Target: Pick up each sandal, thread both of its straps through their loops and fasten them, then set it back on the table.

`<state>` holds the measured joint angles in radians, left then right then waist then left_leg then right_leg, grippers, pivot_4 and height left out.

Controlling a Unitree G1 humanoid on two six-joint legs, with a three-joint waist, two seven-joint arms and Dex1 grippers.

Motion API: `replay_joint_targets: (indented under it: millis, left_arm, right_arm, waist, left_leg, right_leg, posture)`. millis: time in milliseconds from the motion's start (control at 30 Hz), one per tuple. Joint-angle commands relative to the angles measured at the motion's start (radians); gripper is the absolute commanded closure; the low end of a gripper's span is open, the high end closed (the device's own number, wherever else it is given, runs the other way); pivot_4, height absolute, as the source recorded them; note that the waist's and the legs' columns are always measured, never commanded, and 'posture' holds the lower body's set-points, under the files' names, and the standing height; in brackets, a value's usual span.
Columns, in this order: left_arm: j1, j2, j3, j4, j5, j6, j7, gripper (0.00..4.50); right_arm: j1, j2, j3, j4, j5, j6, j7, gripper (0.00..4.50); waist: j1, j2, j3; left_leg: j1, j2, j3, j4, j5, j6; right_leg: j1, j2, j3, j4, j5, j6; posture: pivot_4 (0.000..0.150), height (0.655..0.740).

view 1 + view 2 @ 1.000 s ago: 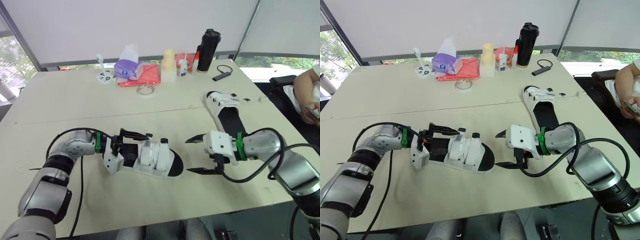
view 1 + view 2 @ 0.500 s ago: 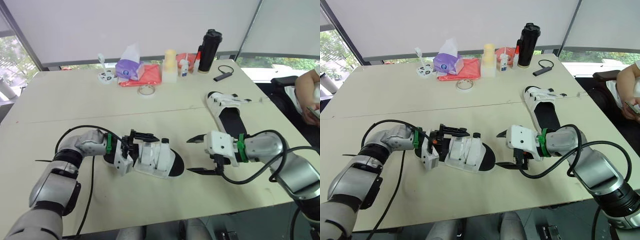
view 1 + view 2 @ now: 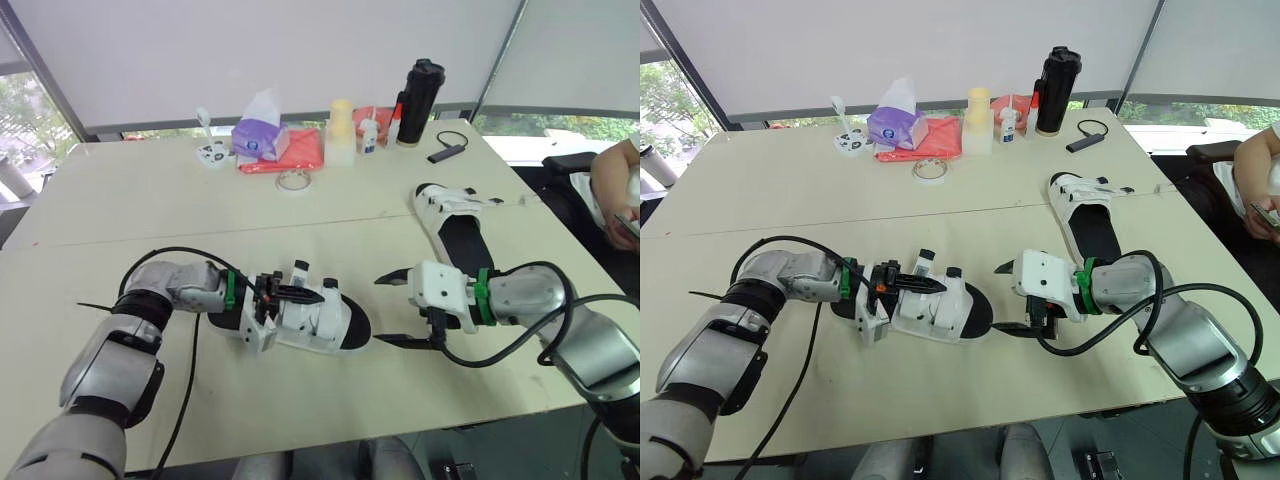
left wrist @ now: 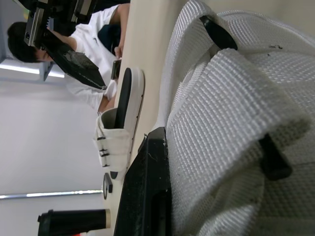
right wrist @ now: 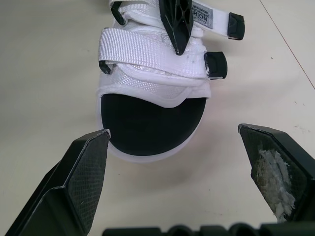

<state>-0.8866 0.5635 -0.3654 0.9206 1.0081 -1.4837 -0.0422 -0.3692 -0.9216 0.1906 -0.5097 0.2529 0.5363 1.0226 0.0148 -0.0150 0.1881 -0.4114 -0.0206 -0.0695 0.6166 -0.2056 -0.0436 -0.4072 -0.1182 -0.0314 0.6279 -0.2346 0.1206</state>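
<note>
Well, white sandal [image 3: 332, 322] (black sole) lies flat; right end effector [image 3: 379, 312] gapes open.

Along the table's [image 3: 150, 200] far edge: purple tissue pack [image 3: 257, 133], red cloth [image 3: 290, 152], tape ring [image 3: 292, 180], pale yellow bottle [image 3: 339, 131], black flask [image 3: 417, 102], black cable [image 3: 443, 150]. At right, a person's arm [image 3: 610, 185].

My left gripper [image 3: 933, 286] hides the heel of the near white-strapped, black-soled sandal [image 3: 958, 310]. The white-shirted person [image 3: 612, 185] is cut off at the right edge.
</note>
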Motion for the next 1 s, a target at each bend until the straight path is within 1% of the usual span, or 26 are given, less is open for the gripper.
replay_joint_targets:
  millis: [33, 100, 133, 200, 233, 267, 367, 433, 467, 600, 700, 933, 1000]
  left_arm:
    - [-0.039, -0.006, 0.049, 0.056, -0.121, 0.184, 0.022, 4.49]
    - [-0.035, -0.023, 0.081, 0.077, -0.221, 0.306, -0.034, 4.49]
    - [-0.027, -0.034, 0.102, 0.069, -0.265, 0.387, -0.062, 3.48]
    - [0.002, -0.069, 0.148, 0.038, -0.387, 0.541, -0.154, 2.79]
    - [0.023, -0.084, 0.162, -0.003, -0.427, 0.611, -0.191, 2.11]
    - [0.047, -0.1, 0.175, -0.052, -0.461, 0.682, -0.219, 1.72]
    - [0.119, -0.149, 0.196, -0.229, -0.522, 0.913, -0.295, 1.72]
    - [0.154, -0.167, 0.2, -0.323, -0.54, 1.031, -0.322, 1.72]
    - [0.17, -0.173, 0.203, -0.366, -0.555, 1.076, -0.339, 1.72]
    - [0.203, -0.154, 0.189, -0.473, -0.545, 1.163, -0.344, 1.72]
    - [0.206, -0.11, 0.168, -0.483, -0.531, 1.144, -0.363, 1.72]
    - [0.159, -0.044, 0.092, -0.416, -0.447, 1.022, -0.29, 1.72]
    - [0.149, -0.019, 0.054, -0.402, -0.401, 0.963, -0.269, 1.72]
  right_arm:
    - [-0.008, 0.015, -0.008, -0.045, -0.005, -0.001, -0.018, 0.0]
    - [-0.012, 0.026, 0.002, -0.041, -0.01, -0.002, -0.024, 0.0]
    - [-0.014, 0.031, 0.008, -0.037, -0.014, -0.004, -0.027, 0.0]
    - [-0.02, 0.042, 0.018, -0.029, -0.023, -0.009, -0.031, 0.0]
    - [-0.024, 0.05, 0.023, -0.025, -0.026, -0.011, -0.033, 0.0]
    - [-0.029, 0.057, 0.027, -0.022, -0.028, -0.01, -0.035, 0.0]
    - [-0.043, 0.074, 0.039, -0.01, -0.035, -0.011, -0.038, 0.0]
    - [-0.049, 0.084, 0.044, -0.003, -0.042, -0.012, -0.036, 0.0]
    - [-0.051, 0.088, 0.046, 0.0, -0.045, -0.013, -0.035, 0.0]
    - [-0.06, 0.097, 0.054, 0.006, -0.052, -0.015, -0.033, 0.0]
    - [-0.07, 0.106, 0.057, 0.016, -0.054, -0.02, -0.03, 0.0]
    - [-0.081, 0.119, 0.064, 0.033, -0.065, -0.032, -0.029, 0.0]
    - [-0.078, 0.121, 0.066, 0.033, -0.069, -0.035, -0.032, 0.0]
  waist:
    - [0.0, 0.0, 0.0]
    - [-0.001, 0.0, 0.0]
    - [-0.002, 0.0, 0.0]
    - [-0.003, -0.001, 0.0]
    - [-0.003, -0.001, 0.0]
    - [-0.004, -0.001, 0.0]
    - [-0.005, -0.001, 0.0]
    - [-0.004, -0.001, 0.001]
    - [-0.004, -0.001, 0.001]
    - [-0.003, -0.001, 0.001]
    - [-0.004, -0.001, 0.001]
    - [-0.003, -0.001, 0.001]
    - [-0.002, -0.001, 0.001]
  left_leg:
    - [0.0, 0.0, 0.0, 0.0, 0.0, 0.0]
    - [0.0, 0.0, 0.0, 0.002, 0.0, 0.0]
    - [0.0, 0.0, 0.0, 0.002, 0.0, 0.0]
    - [0.0, 0.0, 0.0, 0.002, 0.0, 0.0]
    - [0.0, 0.0, 0.0, 0.003, 0.0, 0.0]
    - [-0.001, 0.0, 0.0, 0.003, 0.0, 0.0]
    - [-0.002, 0.0, 0.0, 0.002, 0.0, 0.0]
    - [-0.002, 0.0, 0.0, 0.002, 0.0, 0.0]
    - [-0.002, 0.0, 0.0, 0.002, 0.0, 0.0]
    - [-0.002, 0.0, -0.001, 0.003, 0.0, 0.0]
    - [-0.002, 0.0, -0.001, 0.003, 0.0, 0.0]
    - [-0.002, 0.0, -0.001, 0.002, 0.0, 0.0]
    - [-0.002, 0.0, -0.001, 0.002, 0.0, 0.0]
  right_leg:
    - [0.0, 0.0, 0.0, 0.001, -0.001, 0.001]
    - [0.0, 0.0, 0.0, 0.002, -0.001, 0.001]
    - [0.0, 0.0, -0.001, 0.002, -0.001, 0.001]
    - [0.0, 0.0, -0.001, 0.002, -0.001, 0.001]
    - [0.0, 0.0, -0.001, 0.002, -0.001, 0.001]
    - [0.0, 0.0, 0.0, 0.001, -0.001, 0.001]
    - [-0.001, 0.0, 0.0, 0.001, 0.0, -0.001]
    - [-0.001, 0.0, 0.0, 0.001, 0.0, -0.001]
    - [-0.001, 0.0, 0.0, 0.001, 0.0, -0.001]
    - [-0.001, 0.0, 0.0, 0.001, 0.0, -0.001]
    - [-0.001, 0.0, 0.0, 0.001, 0.0, -0.001]
    - [-0.001, 0.0, 0.0, 0.001, 0.0, -0.001]
    - [-0.001, 0.0, 0.0, 0.001, 0.0, -0.001]
  posture:
    - [0.15, 0.74]
    - [0.15, 0.74]
    - [0.15, 0.74]
    - [0.15, 0.74]
    - [0.15, 0.74]
    - [0.15, 0.74]
    - [0.15, 0.74]
    - [0.15, 0.74]
    - [0.15, 0.74]
    - [0.15, 0.74]
    - [0.15, 0.74]
    - [0.15, 0.74]
    - [0.15, 0.74]
